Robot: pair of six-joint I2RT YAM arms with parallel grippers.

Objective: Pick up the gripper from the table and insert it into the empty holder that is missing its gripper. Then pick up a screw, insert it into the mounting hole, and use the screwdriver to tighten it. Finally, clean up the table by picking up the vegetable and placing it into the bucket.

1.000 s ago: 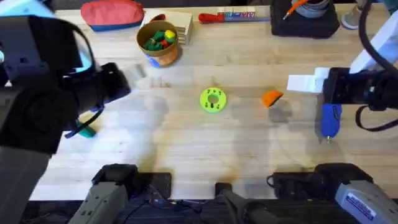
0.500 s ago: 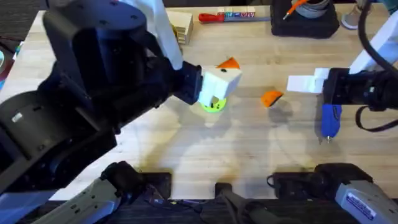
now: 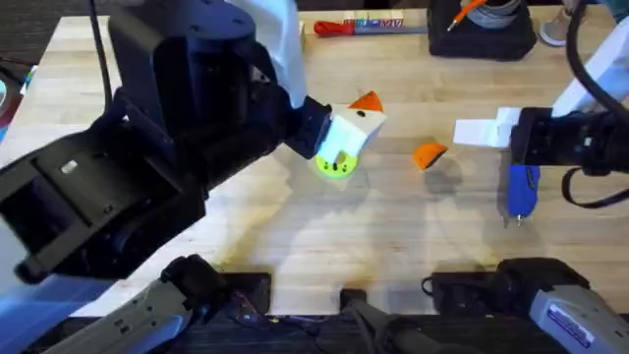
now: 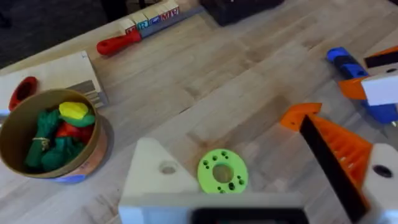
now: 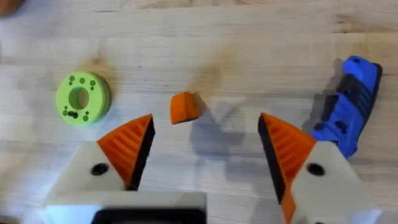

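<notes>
Gripper (image 5: pixel 185 107) – loose on table (image 3: pixel 393 226) | screwdriver (image 3: pixel 521 190) – beside right end effector (image 5: pixel 202 146)

The big black left arm reaches across the middle with its white block-shaped left hand (image 3: pixel 346 133) held wide open up high, while the right arm stays at the right side with its white and orange right hand (image 5: pixel 205 149) open too.

a lime-green disc (image 4: pixel 222 173) with holes lies on the wooden table (image 4: pixel 249 68), a red-handled file (image 4: pixel 134 35) near the far edge.
</notes>
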